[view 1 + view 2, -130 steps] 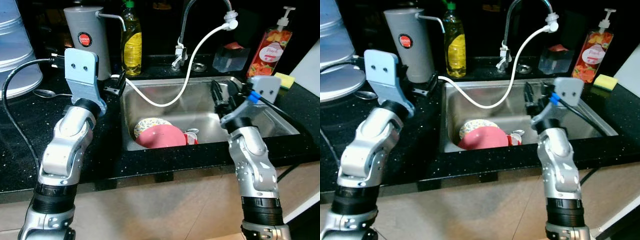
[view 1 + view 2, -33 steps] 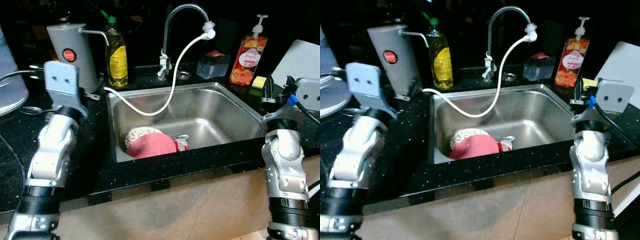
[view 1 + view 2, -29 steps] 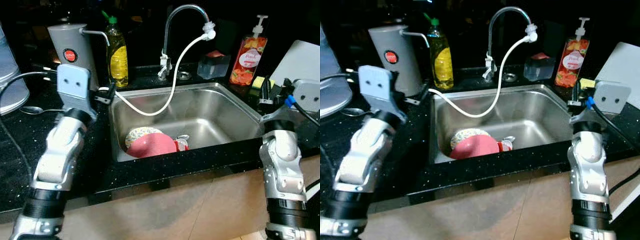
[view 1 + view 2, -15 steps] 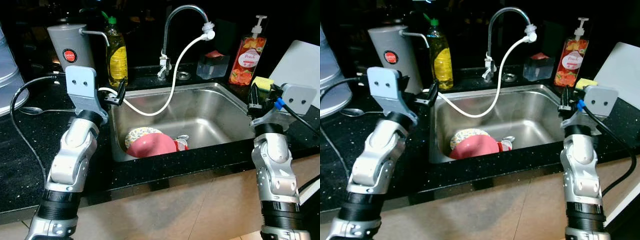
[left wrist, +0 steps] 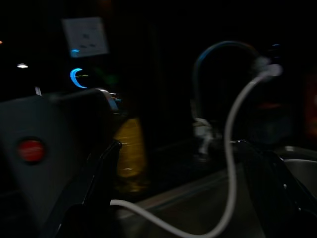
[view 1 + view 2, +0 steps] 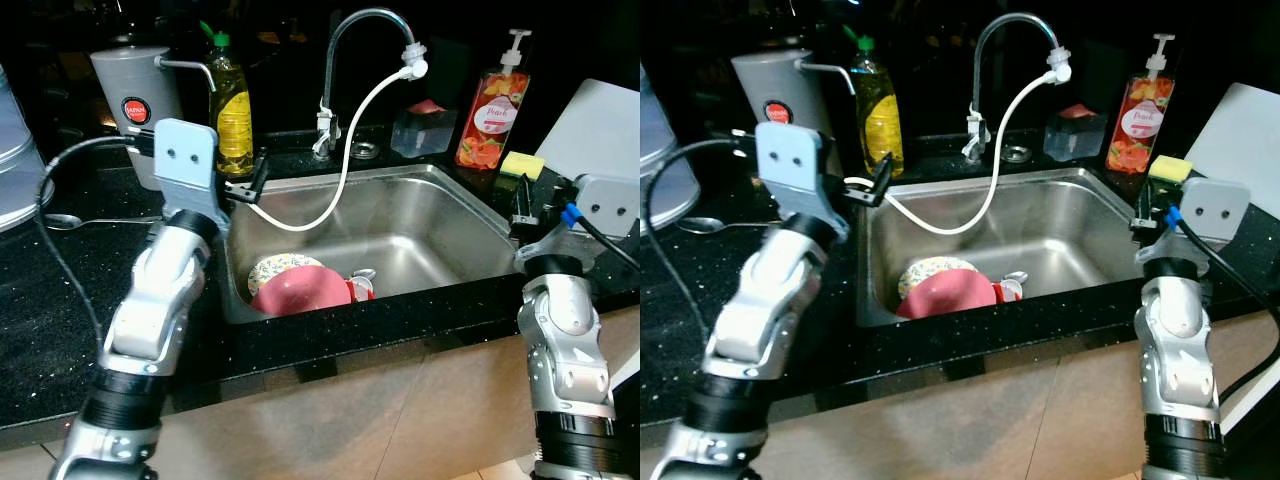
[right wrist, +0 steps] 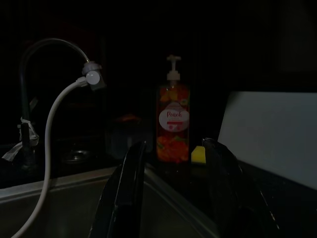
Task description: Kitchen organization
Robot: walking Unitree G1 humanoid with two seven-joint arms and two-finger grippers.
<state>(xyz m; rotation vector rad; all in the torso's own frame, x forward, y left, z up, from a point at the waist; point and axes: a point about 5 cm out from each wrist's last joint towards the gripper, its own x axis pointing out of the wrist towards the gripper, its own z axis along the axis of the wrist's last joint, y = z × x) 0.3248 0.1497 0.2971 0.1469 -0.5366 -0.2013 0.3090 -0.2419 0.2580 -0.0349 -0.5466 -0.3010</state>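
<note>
Left eye view looks down on a steel sink (image 6: 470,215) set in a black speckled counter (image 6: 60,290), and everything else sits around that basin. Nearest, against the sink's front wall, a pink plate (image 6: 300,290) leans over a floral plate (image 6: 268,270), with a small red and white cup (image 6: 362,287) just beside them. At the sink's back left corner the left gripper (image 6: 255,182) hovers above the rim; in the left wrist view its two fingers (image 5: 94,193) stand well apart with nothing between them. At the sink's right rim the right gripper (image 7: 173,193) is raised over the counter, its fingers (image 7: 124,193) also spread and holding nothing. Left of the sink a spoon (image 6: 65,220) lies on the counter. A white hose (image 6: 345,170) droops from the tap's nozzle into the basin and out over the left rim. Behind the sink stand the curved tap (image 6: 345,60), a yellow dish soap bottle (image 6: 232,110) and a grey dispenser (image 6: 135,90) to the back left, and to the back right a clear box (image 6: 420,125), a peach soap pump bottle (image 6: 490,110) and a yellow sponge (image 6: 522,163), with a white board (image 6: 595,130) beyond.
</note>
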